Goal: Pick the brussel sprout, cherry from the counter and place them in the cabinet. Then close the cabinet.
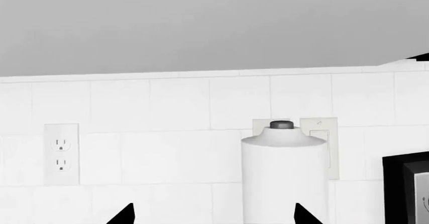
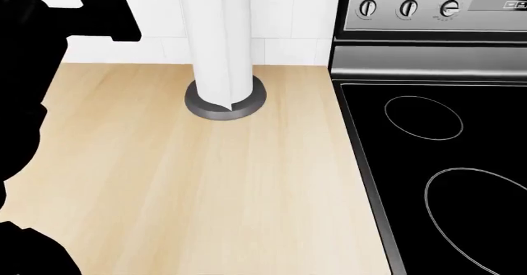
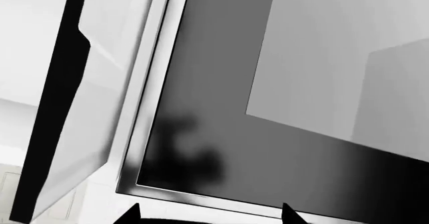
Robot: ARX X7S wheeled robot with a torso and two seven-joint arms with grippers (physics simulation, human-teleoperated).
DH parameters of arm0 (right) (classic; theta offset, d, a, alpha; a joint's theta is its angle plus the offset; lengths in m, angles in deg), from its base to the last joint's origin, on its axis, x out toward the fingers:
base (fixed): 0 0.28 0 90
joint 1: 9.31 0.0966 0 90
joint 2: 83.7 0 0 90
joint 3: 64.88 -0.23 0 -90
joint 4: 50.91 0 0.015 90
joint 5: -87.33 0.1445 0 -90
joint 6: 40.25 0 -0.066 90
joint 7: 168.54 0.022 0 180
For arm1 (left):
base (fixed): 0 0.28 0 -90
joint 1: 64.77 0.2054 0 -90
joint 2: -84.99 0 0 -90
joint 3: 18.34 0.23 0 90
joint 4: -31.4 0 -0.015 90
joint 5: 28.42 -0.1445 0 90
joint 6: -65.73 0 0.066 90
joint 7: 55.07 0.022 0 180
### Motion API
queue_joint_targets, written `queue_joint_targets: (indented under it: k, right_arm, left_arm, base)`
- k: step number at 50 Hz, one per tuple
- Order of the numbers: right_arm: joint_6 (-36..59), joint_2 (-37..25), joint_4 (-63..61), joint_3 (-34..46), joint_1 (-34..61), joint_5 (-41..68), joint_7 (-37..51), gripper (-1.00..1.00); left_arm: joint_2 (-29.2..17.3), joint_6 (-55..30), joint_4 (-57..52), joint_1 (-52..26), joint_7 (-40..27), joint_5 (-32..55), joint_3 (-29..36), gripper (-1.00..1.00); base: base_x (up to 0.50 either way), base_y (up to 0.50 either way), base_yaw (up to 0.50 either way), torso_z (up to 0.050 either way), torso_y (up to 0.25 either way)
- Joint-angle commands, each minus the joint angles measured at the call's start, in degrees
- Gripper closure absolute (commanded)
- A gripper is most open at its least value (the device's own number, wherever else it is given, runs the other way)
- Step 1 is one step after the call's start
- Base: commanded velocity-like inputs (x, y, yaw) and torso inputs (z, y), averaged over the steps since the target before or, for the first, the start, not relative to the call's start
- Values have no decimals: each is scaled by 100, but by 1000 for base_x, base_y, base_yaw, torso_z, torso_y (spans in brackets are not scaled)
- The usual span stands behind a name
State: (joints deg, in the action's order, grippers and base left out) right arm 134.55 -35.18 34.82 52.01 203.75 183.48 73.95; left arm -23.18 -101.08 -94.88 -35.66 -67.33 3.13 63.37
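Left wrist view: two dark fingertips of the left gripper (image 1: 213,215) poke into the lower edge, set wide apart with nothing between them. Beyond them stands a white paper towel roll (image 1: 284,179) on a holder with a dark grey knob (image 1: 282,124), against a white tiled wall (image 1: 174,108). A white double power outlet (image 1: 61,154) sits at the left, a white light switch plate (image 1: 320,143) just behind the roll, and a flat grey underside of an upper cabinet (image 1: 201,28) fills the upper part. Head view: the broad light beige wood-grain counter (image 2: 206,188) spans the centre; the roll rises from a round grey base (image 2: 226,100) at upper centre. A black glass stovetop (image 2: 445,164) with white burner rings lies at the right, touching the counter edge, with a steel control panel with round knobs (image 2: 408,7) above. A black arm silhouette (image 2: 33,71) covers the left edge. Neither the brussel sprout nor the cherry appears on the counter in any view. Right wrist view: the right gripper (image 3: 211,215) shows two dark tips at the lower edge, spread wide, empty. Ahead is a dark glossy panel in a silver frame (image 3: 221,133), with a pale grey slab (image 3: 322,58) at upper right; I cannot tell what these belong to.
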Motion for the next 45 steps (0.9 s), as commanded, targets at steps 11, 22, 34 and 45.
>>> queue_joint_targets:
  k: [11,22,34,45]
  right_arm:
    - [-194,355,923,572,1153,-2200,-701,-100]
    - [-367,863,971,-553,1048,-3378,-1239,-100]
    - [-524,899,652,-1074,1094,-3234,-955,-100]
    - [124,1611,145,-1799,1191,-4368,-1814,-100]
  left_arm:
    - [-16,35,34,-22,-53,58,35,-100]
    - [-22,77,56,-17,-74,83,51,-100]
    - [-47,106,49,13,-106,106,60,-100]
    - [-55,150,64,32,-126,130,72,-100]
  base:
    - [9,0,3,5,0]
    - [9,2,8,6,0]
    - [4,3,6,7,0]
    - [1,4,6,7,9]
